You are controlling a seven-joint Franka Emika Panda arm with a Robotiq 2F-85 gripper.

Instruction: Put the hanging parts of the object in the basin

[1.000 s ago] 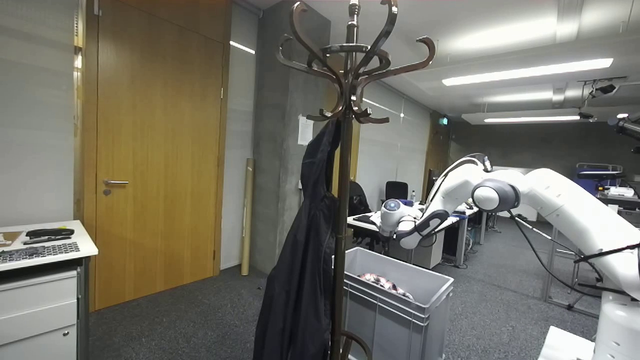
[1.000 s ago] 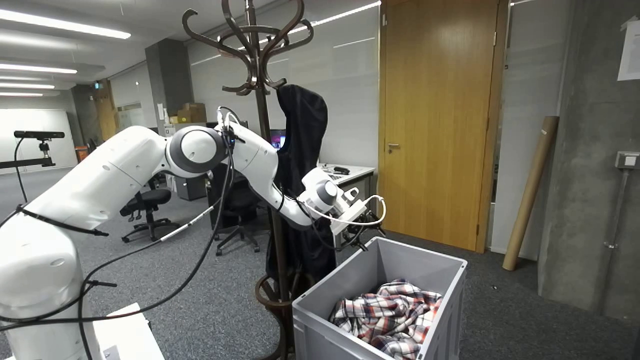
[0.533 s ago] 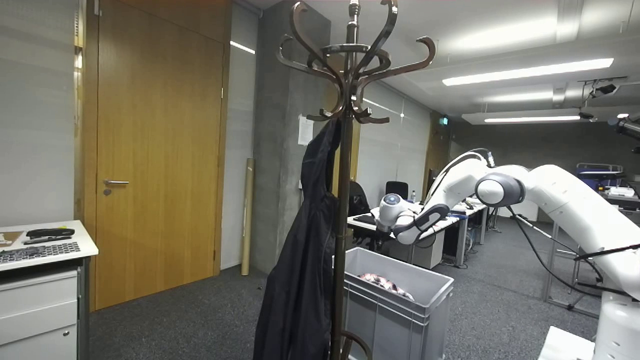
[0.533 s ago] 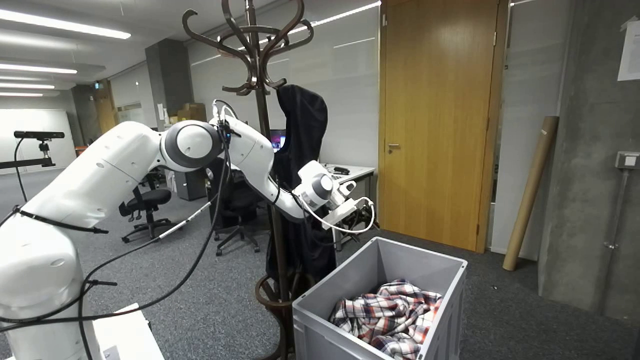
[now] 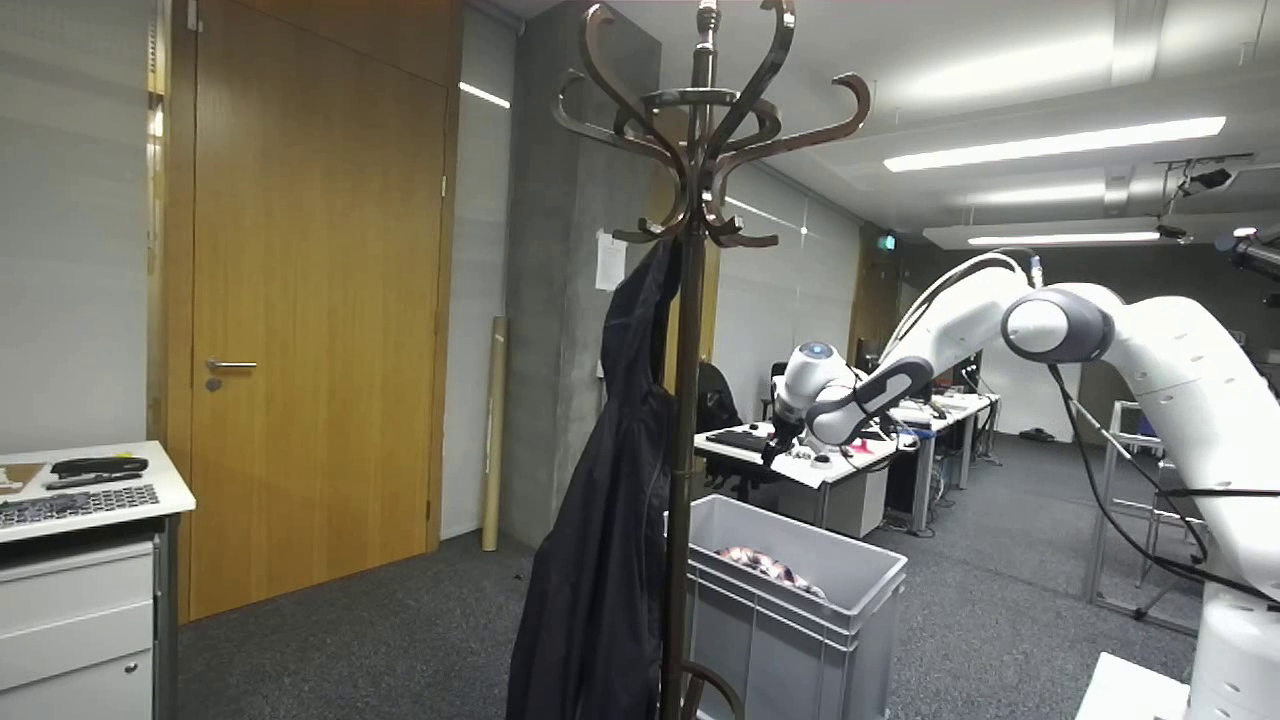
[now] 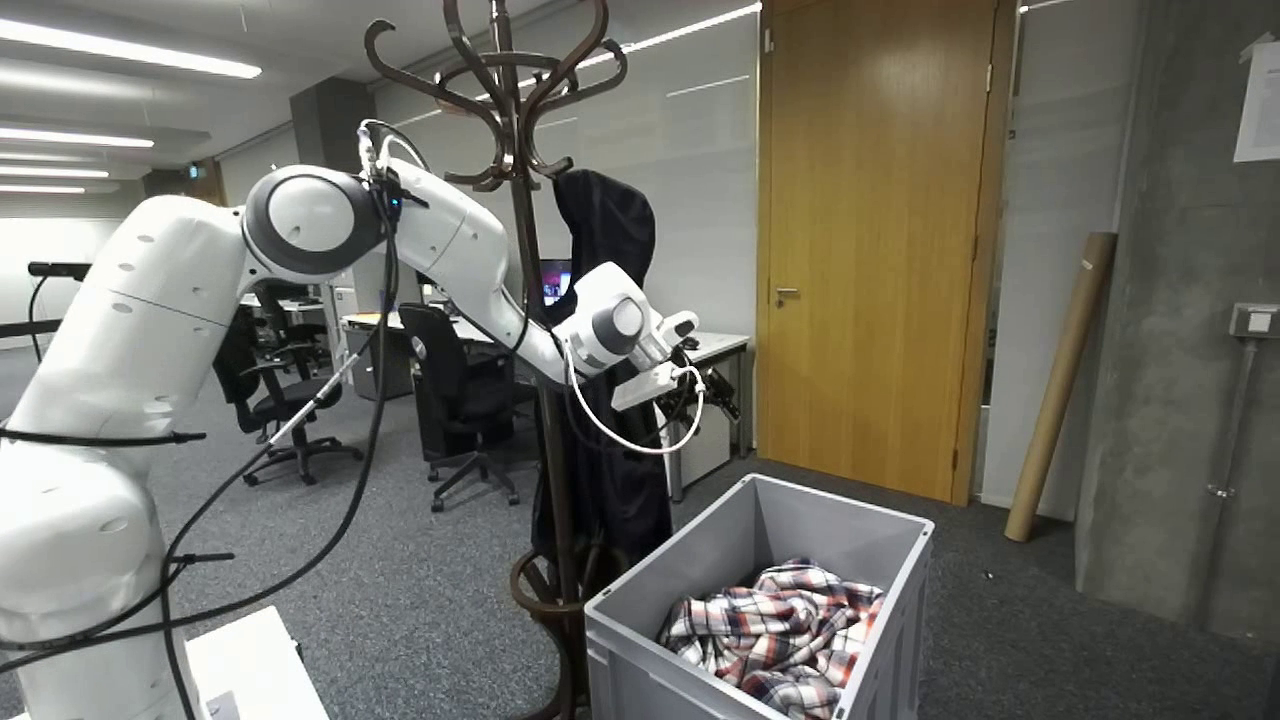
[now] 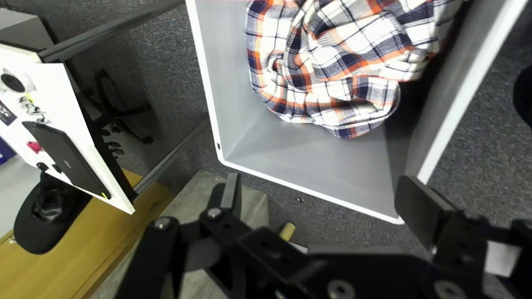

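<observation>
A dark coat rack point(image 5: 688, 380) stands upright; it also shows in an exterior view point(image 6: 525, 230). A black jacket point(image 5: 600, 530) hangs from it, and it is partly behind my arm in an exterior view point(image 6: 612, 230). A grey basin point(image 5: 765, 640) stands on the floor beside the rack point(image 6: 835, 525). A plaid shirt point(image 6: 780, 630) in white, navy and red lies crumpled inside it, also seen in the wrist view point(image 7: 345, 62). My gripper point(image 7: 322, 189) is open and empty, above the basin's end and apart from the shirt. It also shows in both exterior views point(image 5: 776, 450) point(image 6: 715, 395).
A white desk point(image 5: 790, 465) with chairs stands behind the basin. Another desk point(image 5: 90, 470) with a keyboard is near the door point(image 6: 865, 250). A cardboard tube point(image 6: 1060, 390) leans by the concrete pillar. Loose cables point(image 6: 350, 510) hang along my arm.
My arm has risen and drawn back toward its base, lifting the gripper higher above the basin. The shirt, basin, rack and jacket have not moved.
</observation>
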